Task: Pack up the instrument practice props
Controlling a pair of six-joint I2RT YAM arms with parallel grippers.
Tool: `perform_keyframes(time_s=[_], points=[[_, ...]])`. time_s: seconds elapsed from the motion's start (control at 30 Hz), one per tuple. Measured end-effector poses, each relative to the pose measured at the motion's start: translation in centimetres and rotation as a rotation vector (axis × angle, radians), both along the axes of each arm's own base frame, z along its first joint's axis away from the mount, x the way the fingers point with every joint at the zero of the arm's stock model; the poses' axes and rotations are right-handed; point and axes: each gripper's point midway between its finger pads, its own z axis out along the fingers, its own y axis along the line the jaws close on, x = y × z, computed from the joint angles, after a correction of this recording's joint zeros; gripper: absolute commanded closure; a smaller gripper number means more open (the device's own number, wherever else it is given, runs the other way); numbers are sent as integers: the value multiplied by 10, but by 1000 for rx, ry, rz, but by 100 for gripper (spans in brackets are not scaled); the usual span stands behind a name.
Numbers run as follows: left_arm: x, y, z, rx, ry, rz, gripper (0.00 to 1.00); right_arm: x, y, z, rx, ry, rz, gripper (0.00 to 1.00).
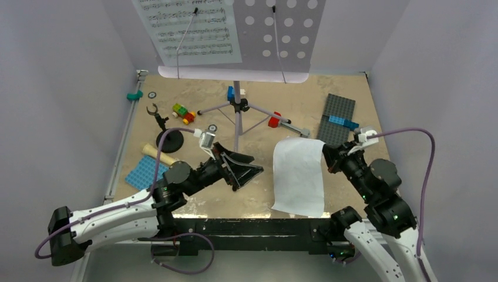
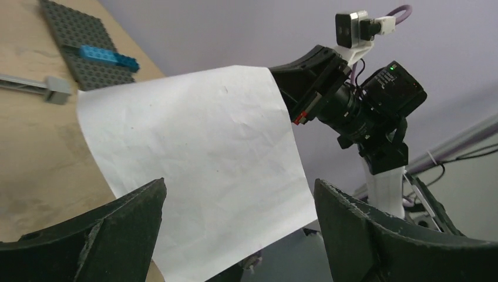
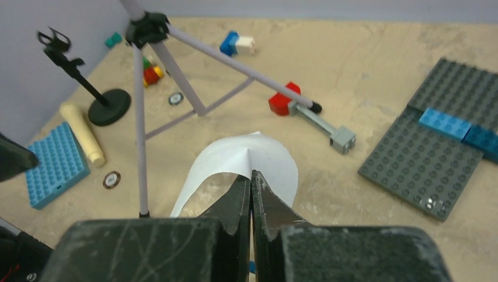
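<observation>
Blank white paper sheet (image 1: 298, 176) clamped between tips of right end effector (image 3: 251, 176), near wide-apart left end effector (image 2: 239, 194)

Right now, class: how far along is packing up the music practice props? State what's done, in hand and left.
Done: nothing looks packed. In hand: the right gripper is shut on a white paper sheet, lifted; the left gripper is open beside it. Left: the lilac perforated music stand holding a printed sheet-music page, the cream-yellow toy microphone and the black round-base mic stand.
</observation>
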Motion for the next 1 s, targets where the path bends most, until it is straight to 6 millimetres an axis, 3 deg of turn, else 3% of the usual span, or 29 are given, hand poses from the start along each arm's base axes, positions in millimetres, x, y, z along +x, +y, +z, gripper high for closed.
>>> perform_keyframes(time_s=[0.2,0.37,0.53,0.8,0.87,1.0], points=[[15,60,-9,-22,20,226,0,25,7,-43,-52,199,-38,100],[25,82,-21,29,39,337,0,41,2,-56,-55,278,-112,100],[32,87,-39,130,55,383,0,60,-16,-36,-17,272,-212,100],[34,89,-47,169,56,398,0,121,-52,37,136,189,-360,100],[34,89,-47,170,56,398,0,139,-54,36,180,219,-359,100],[33,90,-46,166,56,399,0,187,-72,15,270,352,-378,100]])
